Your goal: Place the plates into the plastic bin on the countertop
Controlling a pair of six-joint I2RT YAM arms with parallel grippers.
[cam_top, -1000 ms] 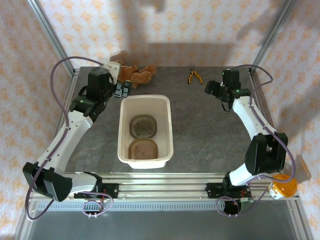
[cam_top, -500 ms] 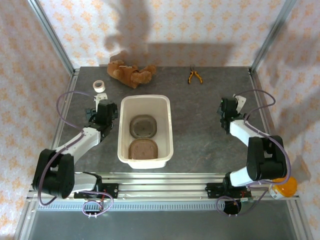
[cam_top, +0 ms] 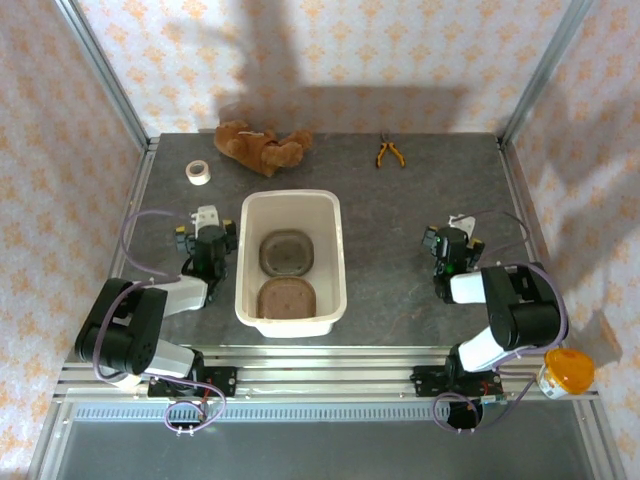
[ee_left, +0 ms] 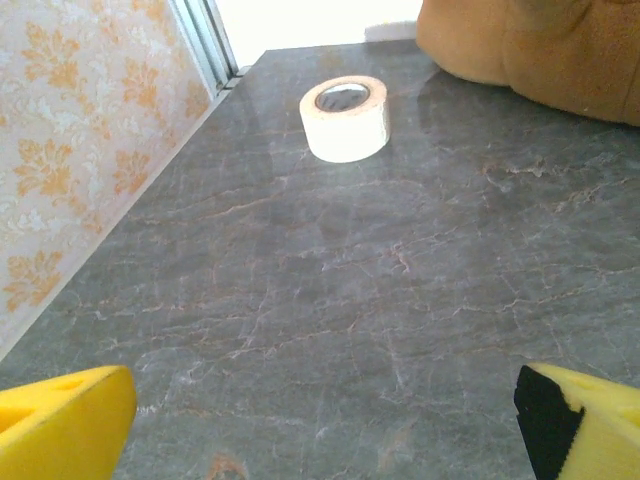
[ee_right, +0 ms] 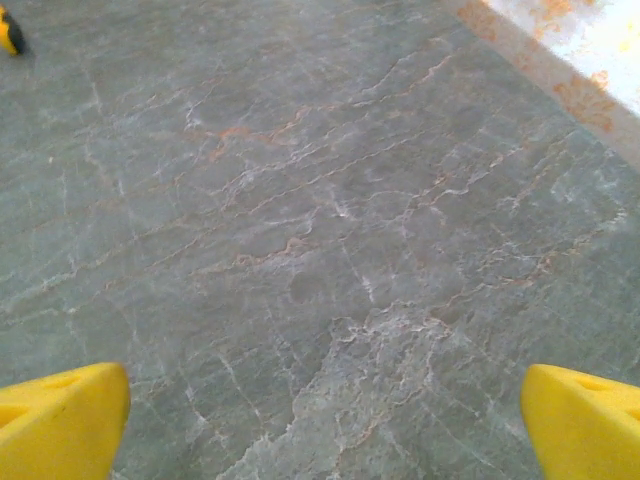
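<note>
Well, by my reading the placing step is finished. I count two plates, the far plate [cam_top: 288,251] and the near plate [cam_top: 287,298]. Both lie flat on the floor of the one plastic bin [cam_top: 290,194], one behind the other; I cannot tell whether their rims touch. The bin stands mid-countertop [cam_top: 400,230]. On the left wrist view my left gripper [ee_left: 320,430] has its yellow fingers spread wide over bare stone and grips nothing. The right gripper [ee_right: 320,420] is just as wide apart and just as empty. From above, both arms sit folded low, the left one just beside the bin and the right one well apart from it. The only other things I count are one tape roll [ee_left: 345,118], one teddy bear [cam_top: 260,147] and one pair of pliers [cam_top: 389,152], all at the far edge, and one orange-lidded jar at the near right corner. So I judge that the next move calls only for parking the arms.
</note>
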